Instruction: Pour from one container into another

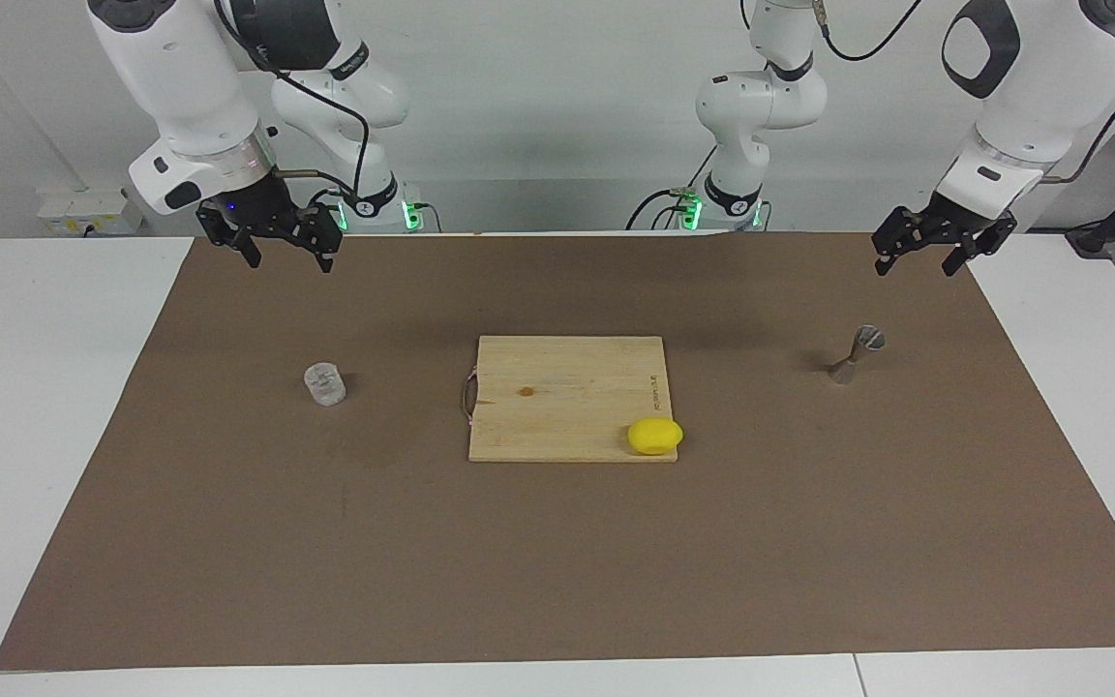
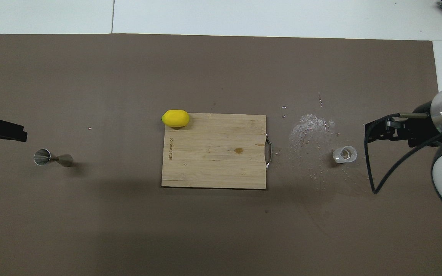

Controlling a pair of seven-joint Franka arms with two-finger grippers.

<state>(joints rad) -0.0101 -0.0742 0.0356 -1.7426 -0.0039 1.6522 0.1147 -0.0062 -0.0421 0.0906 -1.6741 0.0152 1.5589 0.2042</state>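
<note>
The clear textured glass tumbler (image 1: 325, 384) stands upright on the brown mat toward the right arm's end; it also shows in the overhead view (image 2: 344, 154). The grey hourglass-shaped metal jigger (image 1: 858, 353) stands on the mat toward the left arm's end, and shows in the overhead view (image 2: 52, 158). My right gripper (image 1: 288, 259) hangs open and empty in the air over the mat toward the right arm's end, apart from the tumbler; it also appears in the overhead view (image 2: 367, 132). My left gripper (image 1: 918, 266) hangs open and empty over the mat near the jigger, apart from it.
A wooden cutting board (image 1: 567, 387) with a metal handle lies in the middle of the mat. A yellow lemon (image 1: 655, 436) sits on the board's corner farthest from the robots, toward the left arm's end. Spilled droplets (image 2: 309, 126) lie on the mat beside the tumbler.
</note>
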